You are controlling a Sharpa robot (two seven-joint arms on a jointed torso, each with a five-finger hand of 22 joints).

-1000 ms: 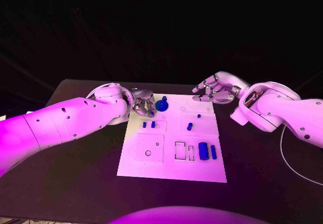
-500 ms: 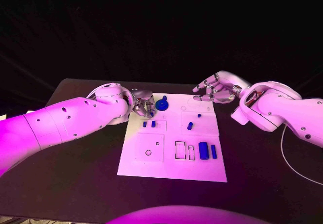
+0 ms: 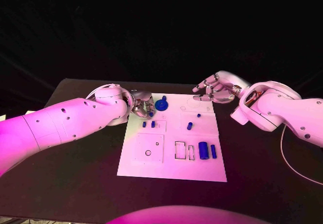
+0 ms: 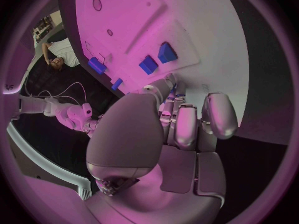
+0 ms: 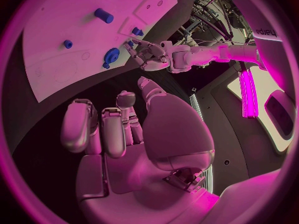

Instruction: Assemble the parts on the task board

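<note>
The round blue knob-shaped part (image 3: 161,104) lies just beside the left hand (image 3: 142,105), on the side toward the white task board's (image 3: 172,163) middle. That hand's fingers are curled; whether they pinch anything cannot be told. The right hand (image 3: 215,91), fingers spread and empty, is farther off.

A black table (image 3: 67,186) stretches beneath and beyond the left hand's fingers (image 3: 143,108) and the right hand's fingers (image 3: 205,91). A thin white cable (image 3: 282,149) curves over the tabletop, well apart from the right hand's fingers, nearer the robot. A dark backdrop (image 3: 161,42) hangs beyond both sets of fingertips
</note>
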